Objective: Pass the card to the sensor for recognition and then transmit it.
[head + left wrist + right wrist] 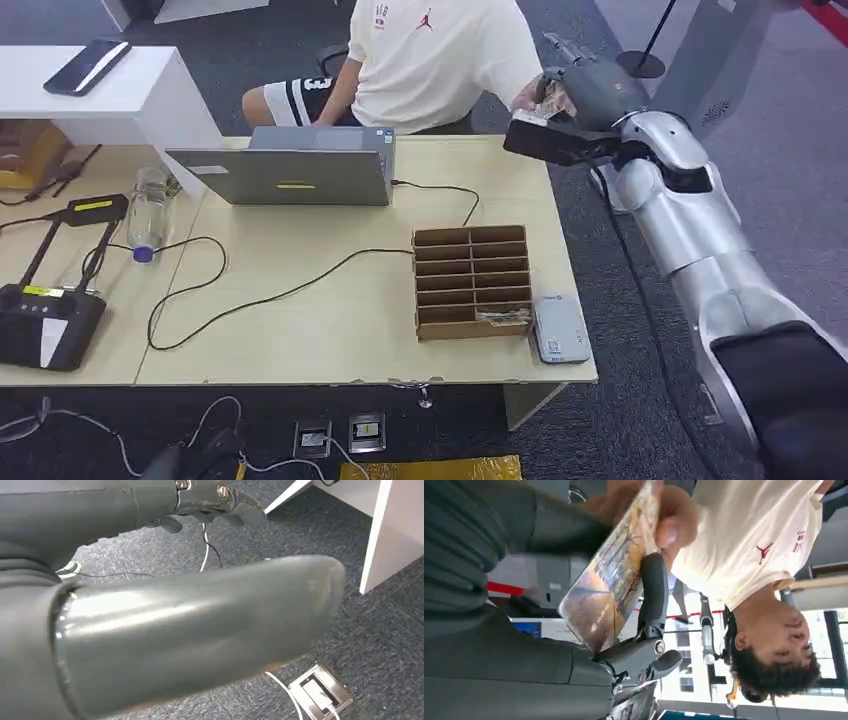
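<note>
Right hand [585, 100]: raised past the counter's [330, 330] far right corner, beyond the slotted cardboard organizer [472, 281]; fingers [651, 595] hold the card.
Card [611, 575]: colourful, pinched in the right hand; the seated person's hand [669, 522] also grips its far edge.
Left hand [150, 610]: hangs over grey carpet; fingers curled, holding nothing.
Sensor [560, 330]: flat on the counter, touching the organizer's right side.
Laptop [290, 170]: behind the organizer.
</note>
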`<state>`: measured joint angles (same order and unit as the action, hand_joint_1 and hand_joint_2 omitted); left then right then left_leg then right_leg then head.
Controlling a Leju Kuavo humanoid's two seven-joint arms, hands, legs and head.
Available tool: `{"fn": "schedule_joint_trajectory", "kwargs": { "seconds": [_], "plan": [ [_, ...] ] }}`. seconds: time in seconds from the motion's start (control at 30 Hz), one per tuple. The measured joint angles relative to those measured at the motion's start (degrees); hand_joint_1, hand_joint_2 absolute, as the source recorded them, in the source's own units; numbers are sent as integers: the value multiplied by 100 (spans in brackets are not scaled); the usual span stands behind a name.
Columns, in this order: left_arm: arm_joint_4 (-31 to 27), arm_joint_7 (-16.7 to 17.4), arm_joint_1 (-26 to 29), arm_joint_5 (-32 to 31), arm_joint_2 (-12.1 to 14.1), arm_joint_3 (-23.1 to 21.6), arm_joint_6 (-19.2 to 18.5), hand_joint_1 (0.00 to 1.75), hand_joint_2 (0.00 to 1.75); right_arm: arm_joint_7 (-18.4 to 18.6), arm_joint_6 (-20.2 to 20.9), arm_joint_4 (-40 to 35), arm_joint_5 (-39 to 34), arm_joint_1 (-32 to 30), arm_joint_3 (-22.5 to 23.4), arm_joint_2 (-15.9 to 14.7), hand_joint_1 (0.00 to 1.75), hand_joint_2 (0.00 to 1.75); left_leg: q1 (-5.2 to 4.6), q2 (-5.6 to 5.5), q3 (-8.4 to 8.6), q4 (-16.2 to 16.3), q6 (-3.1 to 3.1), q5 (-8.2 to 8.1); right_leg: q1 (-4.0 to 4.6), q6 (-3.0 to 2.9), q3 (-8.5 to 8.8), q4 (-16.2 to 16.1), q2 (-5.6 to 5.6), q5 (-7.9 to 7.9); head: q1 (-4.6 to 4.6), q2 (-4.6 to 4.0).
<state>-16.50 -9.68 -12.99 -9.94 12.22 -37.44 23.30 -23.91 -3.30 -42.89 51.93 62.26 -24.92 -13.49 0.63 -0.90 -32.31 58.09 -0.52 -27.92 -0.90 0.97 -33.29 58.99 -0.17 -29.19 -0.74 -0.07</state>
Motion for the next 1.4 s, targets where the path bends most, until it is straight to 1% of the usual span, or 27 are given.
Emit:
{"fn": "schedule_joint_trajectory", "kwargs": {
  "seconds": [0.03,0.1,0.13,0.27,0.47,0.53,0.57,0.6,0.67,0.7,0.73,0.77,0.87,0.93,0.97,1.0,1.03,1.17,1.3,1.4],
  "plan": [
    [0,0,1,2,4,0,0,0,0,9,-9,38,0,0,-11,18,37,175,0,0,0,0,0,0,0,0,0,0,0,0,0,0],
    [0,0,2,24,9,0,0,0,0,28,-39,103,0,0,-44,44,14,175,0,0,0,0,0,0,0,0,0,-1,-2,0,0,0],
    [0,0,6,31,11,0,0,0,0,31,-52,129,-2,0,-59,48,0,175,0,0,0,1,0,0,0,0,0,-1,-2,0,0,0],
    [0,0,17,42,15,0,2,0,0,35,-103,243,-7,-2,-112,77,0,175,0,0,-1,1,0,0,0,0,-1,0,-1,0,0,0],
    [0,0,34,42,24,0,15,0,0,59,-355,363,-19,-3,-166,103,0,175,0,0,-1,1,0,0,0,0,-3,-1,-1,0,0,0],
    [0,0,46,52,24,0,37,0,0,39,-312,378,-257,-4,-168,103,0,175,0,0,0,1,0,0,0,0,-3,-1,0,0,0,0],
    [0,-9,58,57,24,0,53,0,0,24,-159,376,-502,-6,-155,103,0,175,0,1,2,1,0,0,0,0,-3,-1,2,0,0,0],
    [0,-29,69,59,24,0,74,0,0,26,82,352,-856,-21,-122,103,0,175,0,3,5,2,0,0,0,0,-3,-2,4,0,2,0],
    [2,-72,88,77,24,0,87,0,0,110,771,179,-1709,-105,-13,81,0,175,0,4,9,4,0,0,0,0,-3,-2,7,0,0,0],
    [4,-96,95,79,26,0,87,0,0,221,1167,26,-2150,-171,46,46,0,175,0,4,10,4,0,0,0,0,-2,-3,7,0,-2,0],
    [7,-109,99,79,28,0,87,0,0,389,1524,-184,-2560,-253,105,6,0,175,0,4,9,4,0,0,0,0,-2,-3,6,0,2,0],
    [9,-118,103,79,31,0,85,0,0,548,1789,-421,-2878,-337,161,-48,0,175,-1,4,8,4,0,-1,0,0,-2,-3,5,0,0,0],
    [15,-127,104,76,48,2,72,0,0,925,2217,-1004,-3479,-589,295,-210,0,175,0,4,12,4,0,-1,0,0,-1,-6,6,0,0,0],
    [17,-127,103,52,74,2,28,0,0,1490,2792,-1618,-4285,-885,422,-381,0,175,0,5,12,4,-1,-2,0,0,2,-7,7,0,0,0],
    [17,-127,103,48,87,2,2,0,0,1686,2980,-1938,-4585,-1047,467,-467,0,175,0,5,11,4,-3,-3,0,0,0,-7,8,0,0,0],
    [22,-127,103,41,101,2,-18,0,0,1891,3087,-2237,-4798,-1208,505,-544,0,175,0,5,11,4,-3,-3,0,0,0,-7,9,0,-2,0],
    [26,-127,102,41,125,2,-35,0,0,1996,3152,-2530,-4966,-1343,531,-623,0,175,0,8,12,4,-3,-4,0,0,0,-7,13,0,0,0],
    [33,-127,102,44,151,4,-46,0,0,2372,3318,-3285,-5165,-1736,643,-837,0,175,1,14,17,4,-6,-6,1,0,1,-9,18,0,0,0],
    [42,-127,139,101,153,13,-28,0,0,2693,3303,-4051,-4911,-2430,728,-1060,0,175,1,11,16,3,-6,-6,1,0,6,-9,14,0,0,0],
    [57,-127,172,116,155,20,-28,0,0,2771,3244,-4467,-4529,-2931,745,-1178,0,175,1,15,14,2,-7,-8,1,0,4,-9,15,0,4,0]
  ]
}}
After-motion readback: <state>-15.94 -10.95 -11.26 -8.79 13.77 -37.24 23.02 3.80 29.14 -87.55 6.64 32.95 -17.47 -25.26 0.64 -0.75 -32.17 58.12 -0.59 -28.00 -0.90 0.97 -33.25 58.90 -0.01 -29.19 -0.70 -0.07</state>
